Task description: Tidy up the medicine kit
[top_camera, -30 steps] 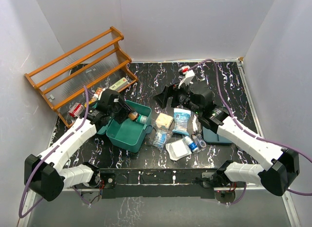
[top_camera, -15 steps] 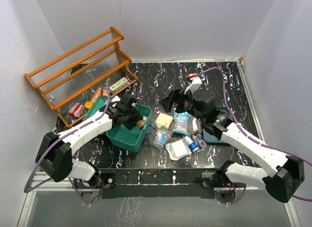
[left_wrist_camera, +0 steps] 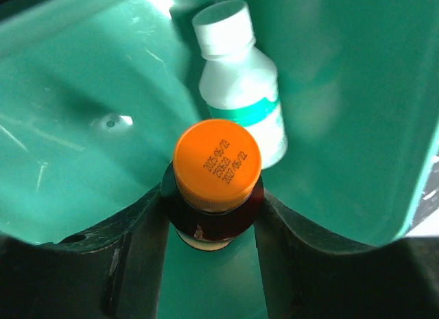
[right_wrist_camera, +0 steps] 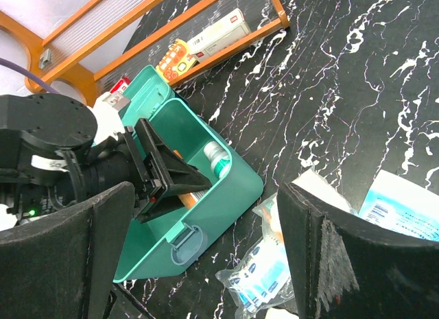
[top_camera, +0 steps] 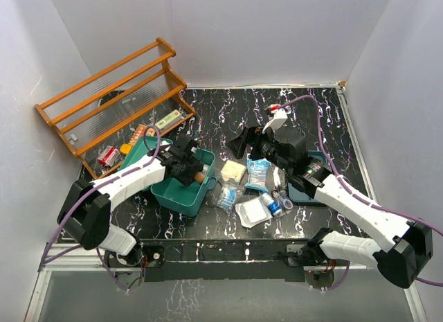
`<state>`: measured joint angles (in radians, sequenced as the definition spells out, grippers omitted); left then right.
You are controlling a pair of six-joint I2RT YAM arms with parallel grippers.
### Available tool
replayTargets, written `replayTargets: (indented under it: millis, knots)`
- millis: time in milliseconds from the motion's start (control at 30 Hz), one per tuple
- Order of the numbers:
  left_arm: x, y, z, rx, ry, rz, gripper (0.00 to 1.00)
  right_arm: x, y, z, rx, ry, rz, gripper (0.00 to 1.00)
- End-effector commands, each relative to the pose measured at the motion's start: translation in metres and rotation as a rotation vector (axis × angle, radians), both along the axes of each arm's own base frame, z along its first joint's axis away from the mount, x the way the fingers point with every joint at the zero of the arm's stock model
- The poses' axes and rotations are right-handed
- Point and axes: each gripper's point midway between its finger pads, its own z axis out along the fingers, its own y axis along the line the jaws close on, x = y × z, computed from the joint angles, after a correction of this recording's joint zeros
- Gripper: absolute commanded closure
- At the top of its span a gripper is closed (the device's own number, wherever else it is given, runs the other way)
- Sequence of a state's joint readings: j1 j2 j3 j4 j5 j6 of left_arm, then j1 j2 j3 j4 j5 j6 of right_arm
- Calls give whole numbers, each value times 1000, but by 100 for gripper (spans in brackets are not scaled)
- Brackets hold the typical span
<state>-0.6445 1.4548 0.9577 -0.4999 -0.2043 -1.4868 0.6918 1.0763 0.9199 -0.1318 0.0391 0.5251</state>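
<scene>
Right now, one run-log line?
left jaws: shut on orange-capped bottle inside medicine kit | right jaws: open, empty | white bottle: lying in kit

In the top view the medicine kit sits left of centre, its open lid at its upper left. The shelf rack stands behind it in the upper left of the frame. Inside the kit the gripped bottle sits between the fingers of the left gripper. A second bottle lies just beyond it against the kit's wall. Right of the kit, at the centre, a cluster of packets lies on the table. A tray lies at their right, partly under the right arm.
</scene>
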Motion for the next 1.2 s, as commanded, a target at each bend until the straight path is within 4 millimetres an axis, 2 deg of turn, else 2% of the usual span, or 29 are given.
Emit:
replayTargets:
  millis: [0,133,333,567,767,1067,1167]
  knots:
    - [0,-3,-1,-6,27,28,53,6,-1,16,29,-48,-21,16]
    - [-3,-11,-11,-56,51,15,49,6,-1,18,30,-51,-22,16]
    - [2,-8,-13,-29,56,-9,39,5,-4,17,37,-57,-35,16]
    - [3,-9,-18,-26,68,-41,41,5,-8,22,46,-65,-53,16]
    - [3,-13,2,-83,29,-44,43,6,-13,24,52,-67,-81,17]
    - [-2,9,38,-10,-29,-46,35,17,-34,24,84,-43,-235,16]
    - [0,18,57,19,-83,-53,35,22,-44,23,73,-34,-300,16]
